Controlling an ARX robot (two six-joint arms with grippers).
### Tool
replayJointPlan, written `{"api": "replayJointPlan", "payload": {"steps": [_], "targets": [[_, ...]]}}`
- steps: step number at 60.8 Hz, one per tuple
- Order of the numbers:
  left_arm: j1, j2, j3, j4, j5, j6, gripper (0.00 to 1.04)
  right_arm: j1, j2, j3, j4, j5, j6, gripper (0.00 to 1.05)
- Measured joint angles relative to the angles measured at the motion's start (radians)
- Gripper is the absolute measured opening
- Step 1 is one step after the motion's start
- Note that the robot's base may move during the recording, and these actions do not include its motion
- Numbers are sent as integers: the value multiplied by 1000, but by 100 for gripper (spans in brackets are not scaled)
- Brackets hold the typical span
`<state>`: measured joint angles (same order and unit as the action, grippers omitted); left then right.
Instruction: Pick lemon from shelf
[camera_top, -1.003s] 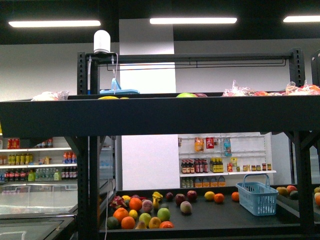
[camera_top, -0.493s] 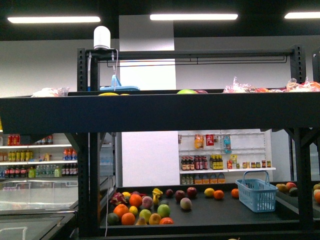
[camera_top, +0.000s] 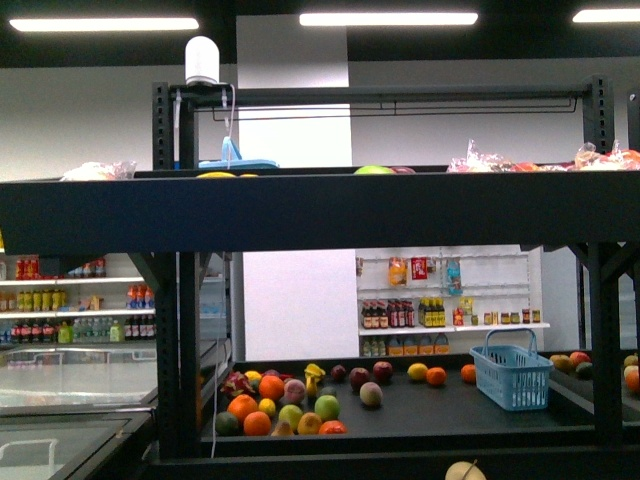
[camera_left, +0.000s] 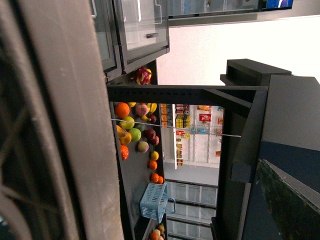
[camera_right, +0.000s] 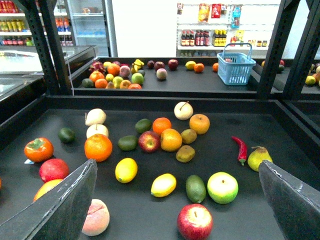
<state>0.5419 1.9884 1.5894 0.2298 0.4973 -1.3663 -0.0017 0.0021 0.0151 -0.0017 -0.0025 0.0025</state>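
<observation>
In the right wrist view, two yellow lemons lie on the black shelf tray (camera_right: 220, 131): one lemon (camera_right: 163, 185) near the middle front and a second lemon (camera_right: 126, 170) just left of it. My right gripper (camera_right: 176, 165) hangs above the tray, open, with its dark fingers (camera_right: 60, 205) wide on either side of the fruit and nothing between them. My left gripper (camera_left: 175, 170) is open beside a shelf post (camera_left: 235, 150) and holds nothing. The front view shows the shelf's upper tier (camera_top: 320, 215) and no gripper.
Around the lemons lie a red apple (camera_right: 195, 221), a green apple (camera_right: 222, 187), a dark green fruit (camera_right: 195, 188), a peach (camera_right: 95, 217), an orange (camera_right: 98, 147), a red chilli (camera_right: 240, 148) and a pear (camera_right: 259, 158). A blue basket (camera_right: 236, 65) stands on the farther rack.
The front view has shifted: the shelf's upper tier sits higher in the picture, and the top of a pale fruit has come into sight at the bottom edge.
</observation>
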Motion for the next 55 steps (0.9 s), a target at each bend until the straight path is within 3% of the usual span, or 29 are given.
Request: {"api": "replayJointPlan", "payload": {"steps": [6, 8, 14, 28, 36, 55], "targets": [[-10, 9, 9, -7, -1, 16, 97, 0, 0, 0, 0, 0, 0, 97], [-11, 9, 11, -18, -5, 25, 92, 0, 0, 0, 0, 0, 0, 97], [-12, 10, 10, -32, -11, 47, 70, 0, 0, 0, 0, 0, 0, 97], [-18, -15, -23, -81, -28, 131, 30, 0, 0, 0, 0, 0, 0, 97], [-48, -75, -83, -119, -5, 182, 15, 0, 0, 0, 0, 0, 0, 97], [-192, -343, -230, -171, 95, 452, 13, 0, 0, 0, 0, 0, 0, 97]]}}
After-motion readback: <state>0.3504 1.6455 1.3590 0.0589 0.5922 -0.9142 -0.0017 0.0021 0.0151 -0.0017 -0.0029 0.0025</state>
